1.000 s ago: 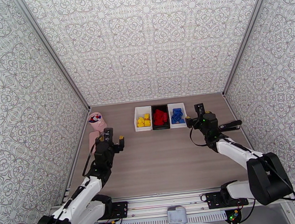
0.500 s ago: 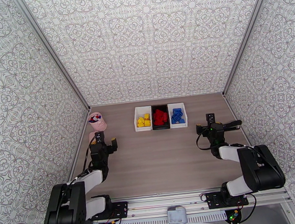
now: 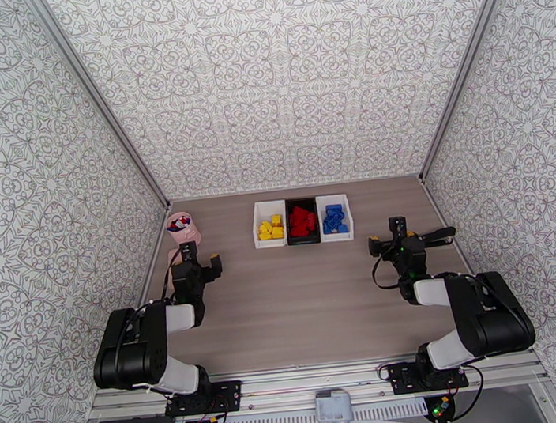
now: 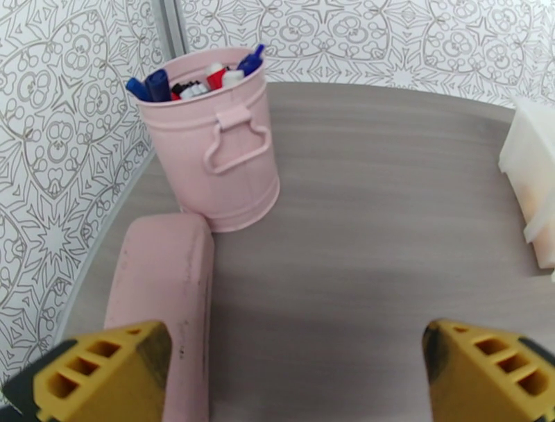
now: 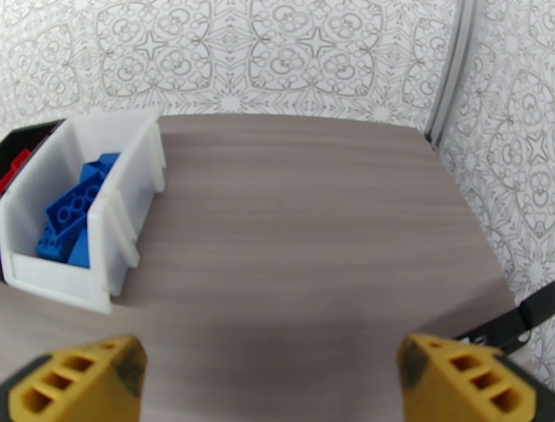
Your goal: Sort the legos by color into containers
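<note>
Three bins sit touching in a row at the far middle of the tabletop (image 3: 304,309): a left white bin (image 3: 268,206) holding the yellow legos (image 3: 271,227), a black bin (image 3: 300,202) holding the red legos (image 3: 302,221), and a right white bin (image 3: 332,199) holding the blue legos (image 3: 334,219). Each color lies in its own bin, and no bricks lie loose on the wood. Both arms are folded back low near their bases. The left gripper (image 3: 202,258) hangs wide and empty near the left wall; in its wrist view (image 4: 291,371) it points at a pink cup (image 4: 222,153) full of markers and a flat pink case (image 4: 163,291) that touches the cup's base, with the left white bin's wall (image 4: 531,159) at the right edge. The right gripper (image 3: 385,235) is also spread wide and empty, well apart from the bins; its wrist view (image 5: 270,380) looks over bare wood, with the blue legos (image 5: 69,215) piled in the right white bin (image 5: 111,236) at the left.
</note>
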